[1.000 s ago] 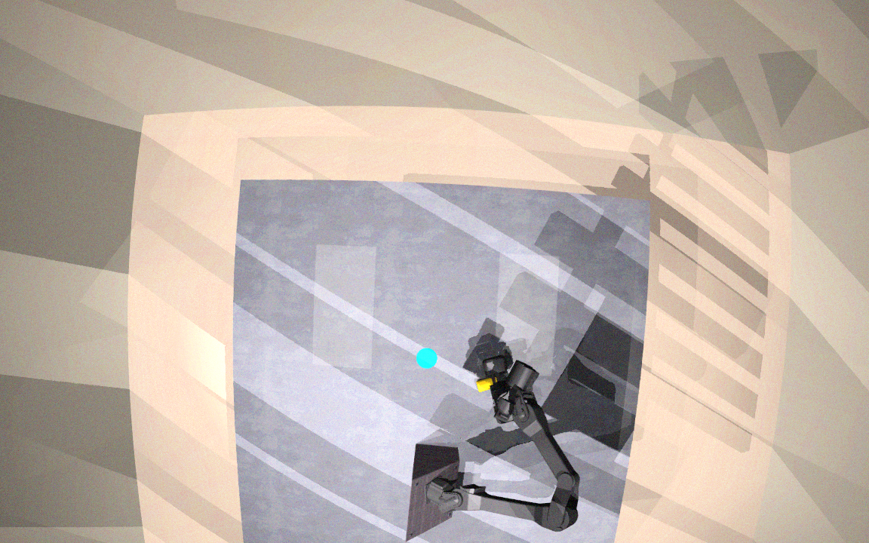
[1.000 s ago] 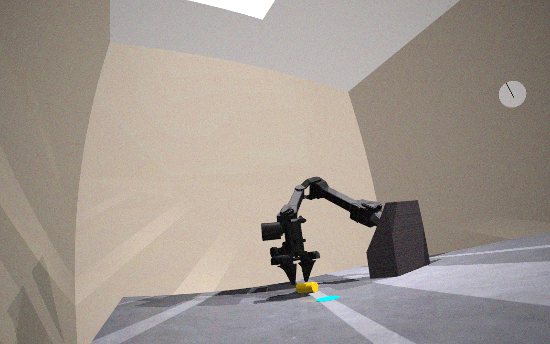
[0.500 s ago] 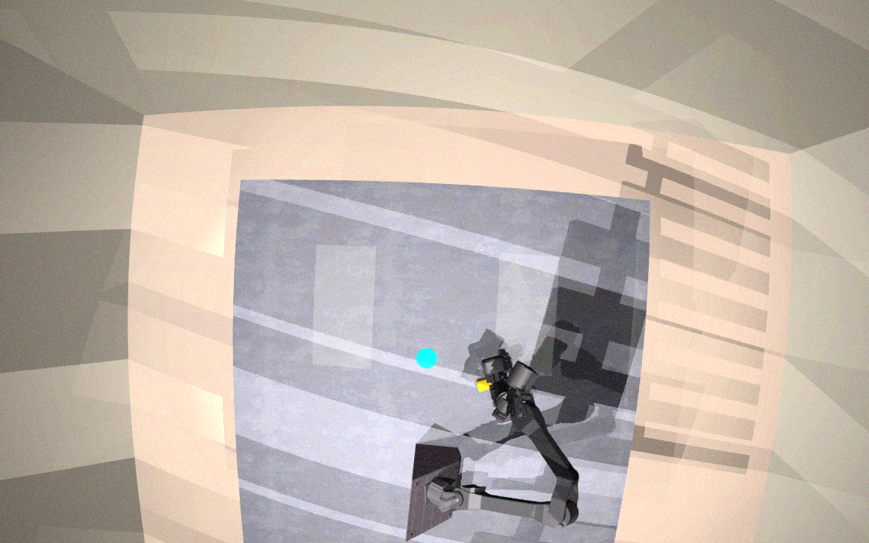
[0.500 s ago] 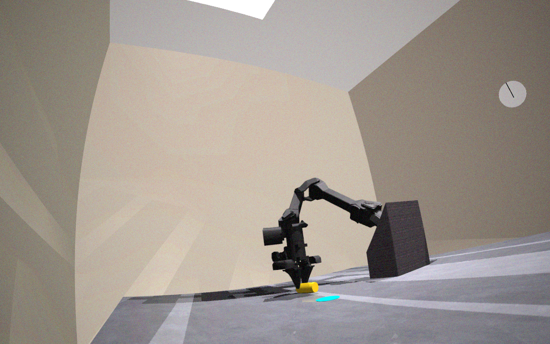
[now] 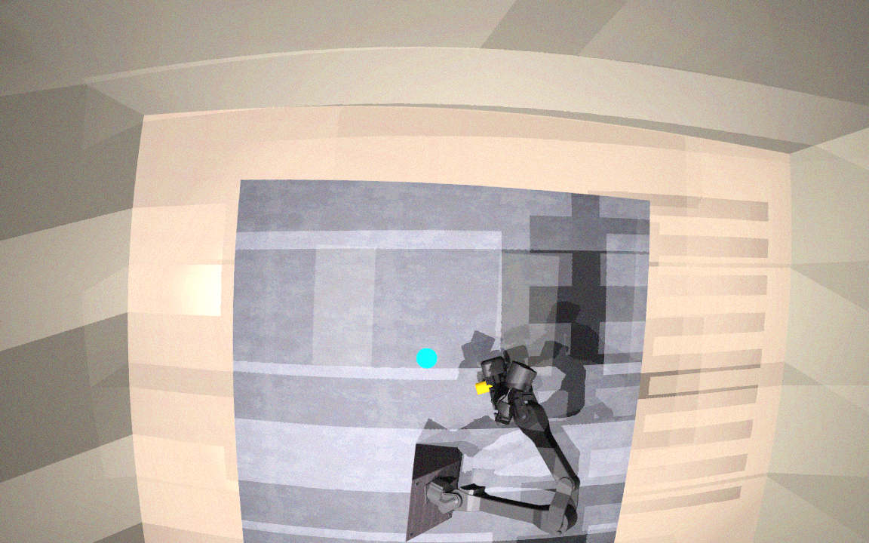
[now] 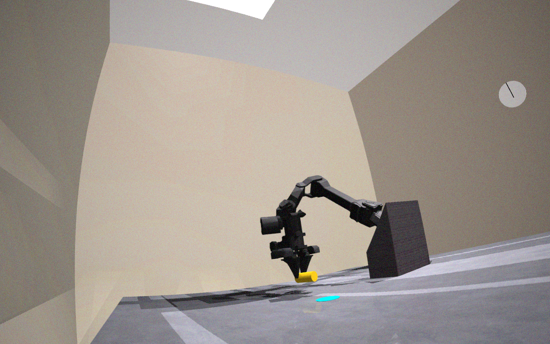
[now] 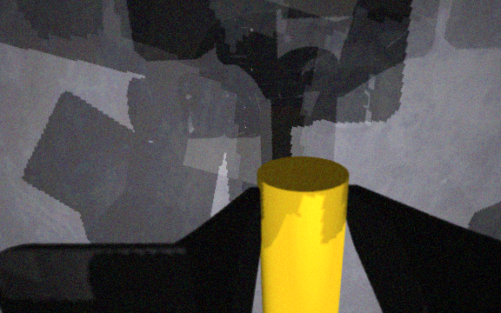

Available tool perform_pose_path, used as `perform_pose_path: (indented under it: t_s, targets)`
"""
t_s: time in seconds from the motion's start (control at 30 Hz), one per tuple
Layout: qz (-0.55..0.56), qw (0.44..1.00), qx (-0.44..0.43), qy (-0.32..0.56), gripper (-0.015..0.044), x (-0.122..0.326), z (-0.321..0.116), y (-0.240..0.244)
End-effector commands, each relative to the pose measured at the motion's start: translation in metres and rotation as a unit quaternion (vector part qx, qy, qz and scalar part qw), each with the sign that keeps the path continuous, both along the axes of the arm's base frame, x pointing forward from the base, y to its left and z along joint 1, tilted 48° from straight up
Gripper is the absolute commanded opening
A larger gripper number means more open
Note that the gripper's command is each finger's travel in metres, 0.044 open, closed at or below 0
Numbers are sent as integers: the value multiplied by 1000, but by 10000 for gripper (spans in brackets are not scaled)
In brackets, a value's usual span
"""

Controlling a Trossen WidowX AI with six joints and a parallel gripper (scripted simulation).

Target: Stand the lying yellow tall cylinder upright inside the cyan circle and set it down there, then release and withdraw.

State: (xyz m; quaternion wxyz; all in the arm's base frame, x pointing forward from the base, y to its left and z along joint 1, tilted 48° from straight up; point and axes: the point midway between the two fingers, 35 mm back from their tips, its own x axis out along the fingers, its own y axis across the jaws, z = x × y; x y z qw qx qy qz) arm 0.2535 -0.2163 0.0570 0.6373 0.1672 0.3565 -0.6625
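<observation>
The yellow tall cylinder (image 5: 483,388) (image 6: 307,277) (image 7: 303,261) lies level, a little above the table. My gripper (image 5: 492,386) (image 6: 300,274) (image 7: 302,197) points down and is shut on it, one finger on each side, with the cylinder's long axis running across between the fingers. In the wrist view one end face shows at the fingertips, and the other end runs out of the frame at the bottom. The flat cyan circle (image 5: 426,357) (image 6: 327,298) lies on the table, up and left of the cylinder in the top view. It is not in the wrist view.
The grey table (image 5: 343,297) (image 6: 375,318) bears light stripes and dark shadows of the arm. The dark base block (image 5: 424,496) (image 6: 403,239) stands below the circle in the top view, with the arm bending out to its right. No other loose object shows.
</observation>
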Motion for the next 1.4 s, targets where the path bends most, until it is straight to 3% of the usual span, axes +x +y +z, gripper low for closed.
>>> perform_pose_path:
  t_s: [0.0, 0.7, 1.37]
  targets:
    - [-2, 1000, -3, -4, 105, 3, 11, 8]
    - [1, 1000, -7, -1, 105, 6, 52, 52]
    - [181, 966, 46, 179, 105, 38, 20, 84]
